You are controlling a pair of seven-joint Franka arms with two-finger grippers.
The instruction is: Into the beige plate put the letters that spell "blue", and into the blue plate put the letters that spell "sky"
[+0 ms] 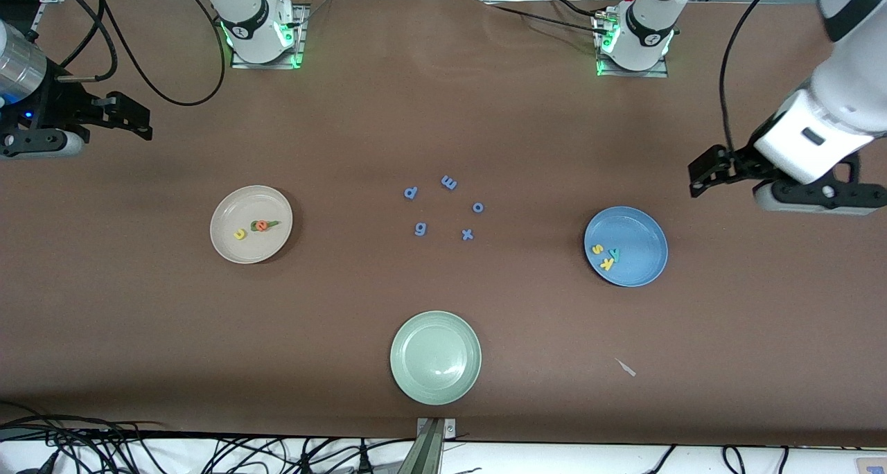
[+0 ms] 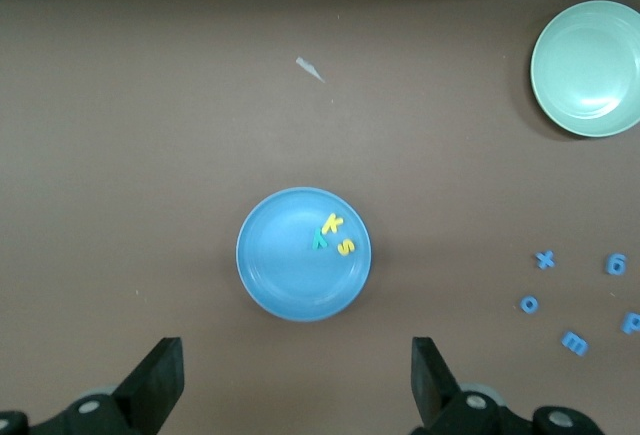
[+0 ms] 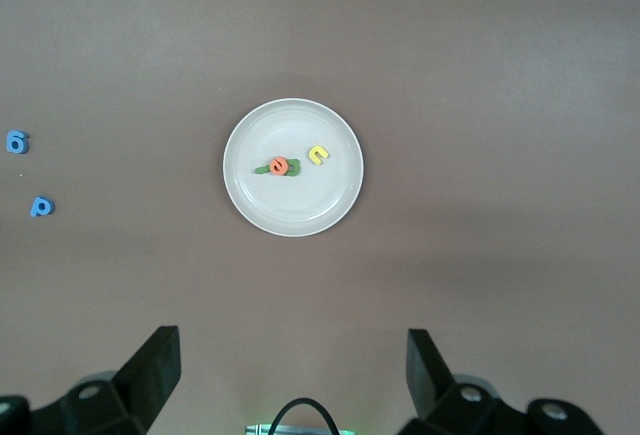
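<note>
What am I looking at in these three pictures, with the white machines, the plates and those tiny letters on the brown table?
These are two white robot arms bolted at one edge of a brown table. The big picture comes from a high camera facing them; the two smaller ones come from cameras on each arm's wrist, looking down past its black fingers.

The round beige plate holds a yellow foam u, an orange e and green letters partly under it. The round blue plate holds a yellow s, a yellow k and a teal y. Five periwinkle-blue foam letters lie loose between the plates. A pale green plate, nearer the high camera, has nothing visible in it.

Nothing is held: the left gripper and right gripper are both open, each near its own end of the table.
</note>
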